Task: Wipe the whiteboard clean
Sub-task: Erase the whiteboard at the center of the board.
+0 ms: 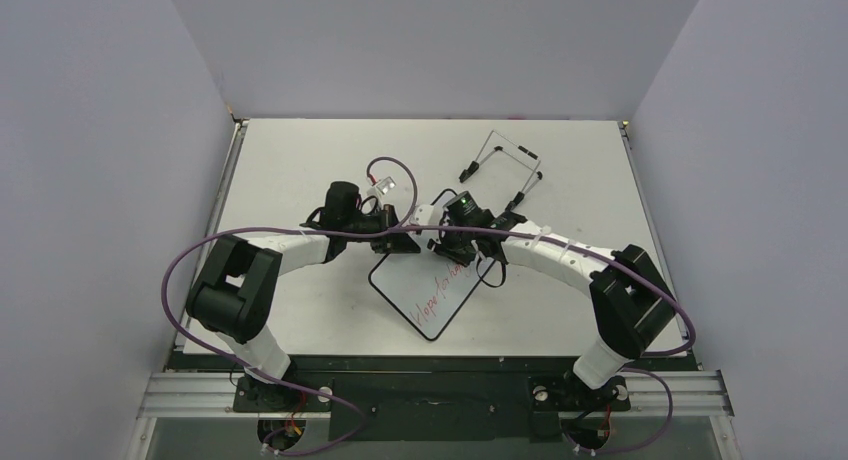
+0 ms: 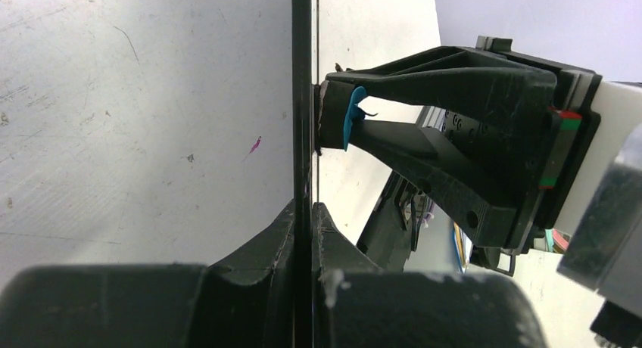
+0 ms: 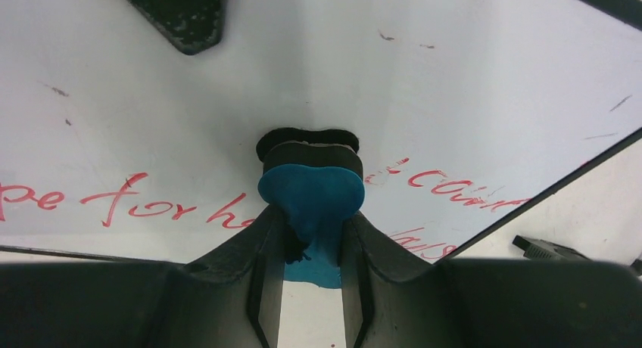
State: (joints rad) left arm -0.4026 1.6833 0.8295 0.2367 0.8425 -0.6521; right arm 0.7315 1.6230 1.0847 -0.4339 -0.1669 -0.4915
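Note:
The whiteboard (image 1: 425,288) lies at the table's middle, tilted, with red handwriting on its lower part. My left gripper (image 1: 398,242) is shut on the board's upper left rim. In the left wrist view the board shows edge-on as a black line (image 2: 301,76) running between my closed jaws (image 2: 304,208). My right gripper (image 1: 447,248) is shut on the blue eraser (image 3: 310,193), whose black felt is pressed against the board's face (image 3: 454,83) just above the red words. The eraser also shows in the left wrist view (image 2: 352,117), touching the board.
The thin wire easel stand (image 1: 505,165) lies on the table behind the right gripper. My left wrist camera (image 1: 386,186) sits behind the left gripper. Purple cables loop from both arms. Grey walls close in the table's left, right and back edges.

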